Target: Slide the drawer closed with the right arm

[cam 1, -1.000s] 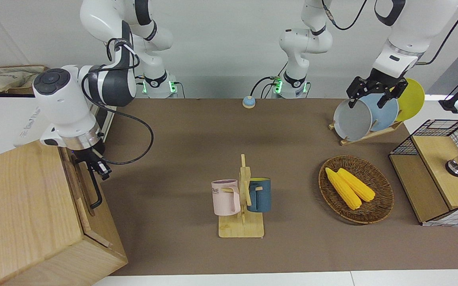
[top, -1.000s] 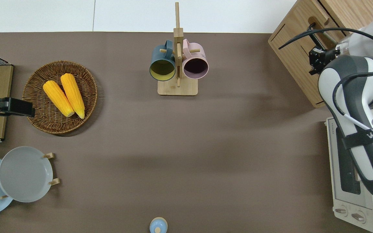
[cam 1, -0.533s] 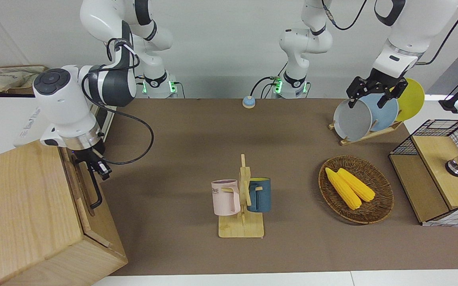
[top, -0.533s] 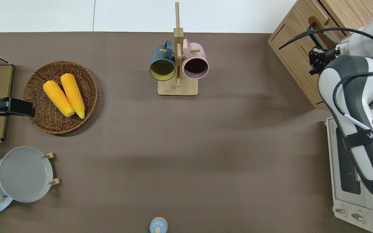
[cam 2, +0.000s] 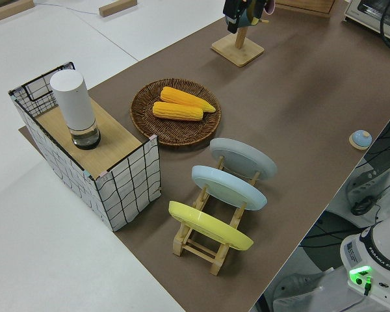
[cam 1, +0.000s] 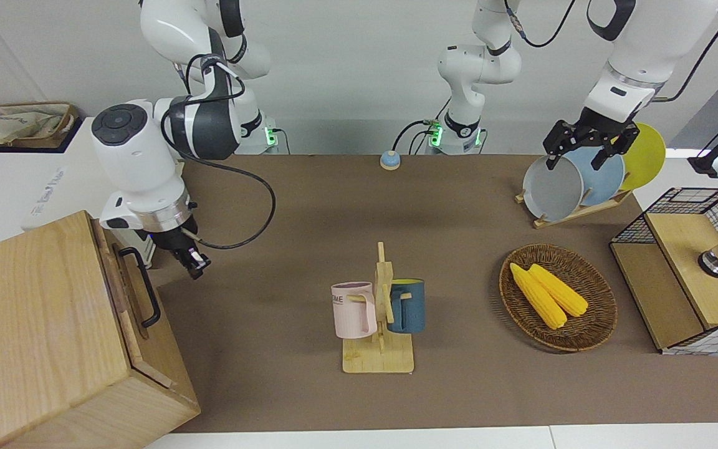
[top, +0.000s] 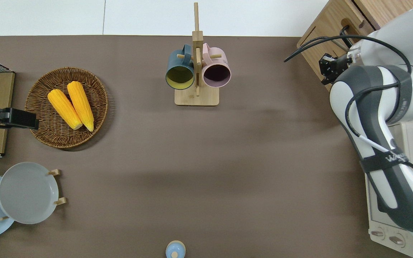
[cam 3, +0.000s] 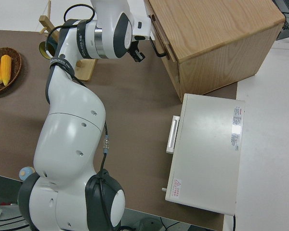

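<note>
The drawer [cam 1: 126, 298] sits in the top of the pale wooden box [cam 1: 35, 337] at the right arm's end of the table. Its front lies about level with the box's front, and its black loop handle [cam 1: 146, 288] sticks out. My right gripper [cam 1: 194, 264] hangs a short way off that handle, over the brown mat, touching nothing. The fingers look shut and hold nothing. From overhead the right gripper [top: 327, 68] is beside the box front [top: 317, 43]; the right side view shows it [cam 3: 139, 56] just off the handle [cam 3: 160, 48]. The left arm is parked, its gripper [cam 1: 576, 159] open.
A mug rack [cam 1: 379, 349] with a pink and a blue mug stands mid-table. A wicker basket [cam 1: 589, 324] holds two corn cobs. A plate rack [cam 1: 574, 215], a mesh crate [cam 1: 683, 268], a blue bell [cam 1: 389, 161] and a white oven [cam 3: 204, 154] stand around.
My right gripper has drawn back from the drawer handle toward the middle of the table, and the arm has swung with it. The drawer has not visibly moved.
</note>
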Motion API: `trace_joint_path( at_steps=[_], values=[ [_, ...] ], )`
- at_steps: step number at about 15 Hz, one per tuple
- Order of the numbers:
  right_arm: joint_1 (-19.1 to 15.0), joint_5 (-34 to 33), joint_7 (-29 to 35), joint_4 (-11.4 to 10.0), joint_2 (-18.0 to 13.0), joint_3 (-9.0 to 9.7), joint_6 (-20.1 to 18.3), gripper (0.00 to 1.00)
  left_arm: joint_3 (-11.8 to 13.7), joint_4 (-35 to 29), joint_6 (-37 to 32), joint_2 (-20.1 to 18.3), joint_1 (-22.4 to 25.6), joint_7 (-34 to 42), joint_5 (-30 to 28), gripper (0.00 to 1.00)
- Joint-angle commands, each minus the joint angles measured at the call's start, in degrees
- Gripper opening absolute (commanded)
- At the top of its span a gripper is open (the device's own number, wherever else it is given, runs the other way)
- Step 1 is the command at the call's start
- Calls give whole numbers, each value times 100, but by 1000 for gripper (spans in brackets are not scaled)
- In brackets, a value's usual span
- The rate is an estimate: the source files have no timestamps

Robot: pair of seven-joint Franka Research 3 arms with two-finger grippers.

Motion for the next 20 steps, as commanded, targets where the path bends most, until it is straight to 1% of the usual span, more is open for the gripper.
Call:
trace_joint_path(
  at_steps=[1, 3, 5, 6, 7, 8, 9, 11, 13, 15, 16, 17, 19, 20],
  values=[
    [216, 115, -369, 6, -197, -13, -326, 0, 96, 117, 3, 76, -99, 45, 63, 998],
    [339, 63, -667, 6, -337, -13, -606, 0, 96, 117, 3, 76, -99, 45, 63, 998],
    [410, 45, -1368, -20, -530, -13, -835, 0, 96, 117, 3, 76, -99, 45, 71, 995],
    [410, 45, -1615, -29, -618, -13, -967, 0, 96, 117, 3, 76, -99, 45, 72, 998],
    [401, 36, -1774, -90, -750, -13, -1038, 0, 96, 117, 3, 76, -99, 45, 63, 998],
    [375, 36, -1898, -204, -890, -13, -1073, 0, 96, 117, 3, 76, -99, 45, 71, 995],
    [349, 36, -2064, -335, -1040, -13, -1091, 0, 96, 117, 3, 76, -99, 45, 63, 995],
    [278, 19, -2660, -634, -1356, -13, -1196, 0, 96, 117, 3, 76, -99, 45, 63, 995],
    [121, 19, -3215, -776, -1576, -5, -1372, 0, 96, 117, 3, 76, -99, 45, 72, 998],
    [-20, 19, -3611, -837, -1743, 13, -1468, 0, 96, 117, 3, 76, -99, 45, 71, 995],
    [-125, 1, -3743, -873, -1822, 109, -1513, 0, 96, 117, 3, 76, -99, 45, 63, 995],
    [-300, -95, -3858, -916, -1910, 292, -1539, 0, 96, 117, 3, 76, -99, 45, 71, 998],
    [-730, -533, -3982, -1074, -2103, 863, -1574, 0, 96, 117, 3, 76, -99, 45, 71, 995],
    [-881, -570, -3982, -1162, -2192, 1031, -1575, 0, 96, 117, 3, 76, -99, 45, 63, 998]
  ],
)
